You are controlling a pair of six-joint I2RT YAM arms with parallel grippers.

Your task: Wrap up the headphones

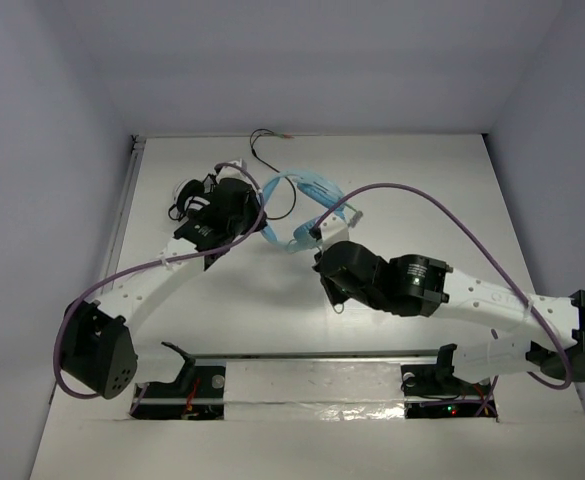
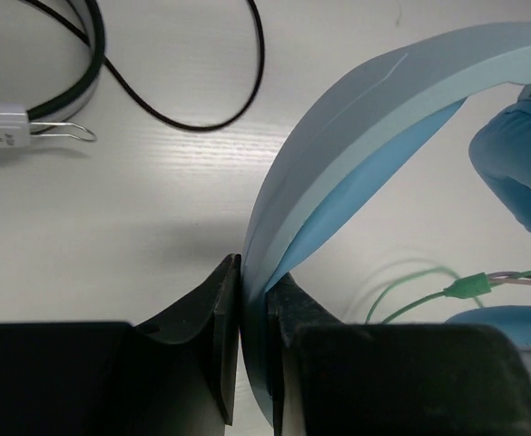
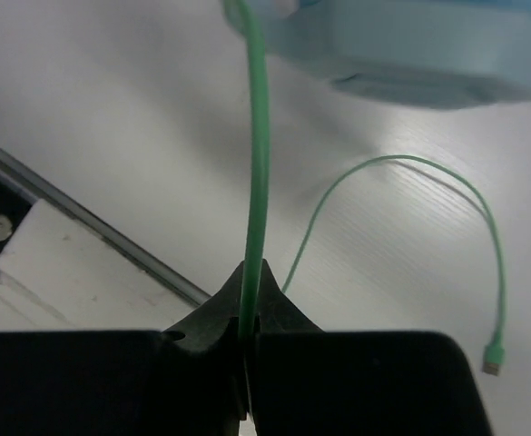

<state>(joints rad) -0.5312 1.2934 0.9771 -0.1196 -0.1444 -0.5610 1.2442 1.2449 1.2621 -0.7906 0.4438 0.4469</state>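
Observation:
The light blue headphones (image 1: 310,192) are held up above the table's back centre. My left gripper (image 1: 262,228) is shut on their wide headband (image 2: 356,136), pinched edge-on between the jaws (image 2: 254,300). A padded cup (image 2: 519,173) hangs to its right. My right gripper (image 1: 322,260) sits just in front of the near cup (image 3: 410,54). It is shut (image 3: 250,300) on the thin green cable (image 3: 258,163), which runs taut up to that cup. The cable's free end loops on the table and ends in a plug (image 3: 494,363). More green cable (image 2: 419,304) shows in the left wrist view.
The smaller black-and-white headphones (image 1: 187,195) lie left of my left gripper, their band (image 2: 29,118) and black cable (image 2: 201,123) close by; the cable trails to the back (image 1: 267,150). A metal rail (image 1: 312,354) runs along the near edge. Walls enclose the table.

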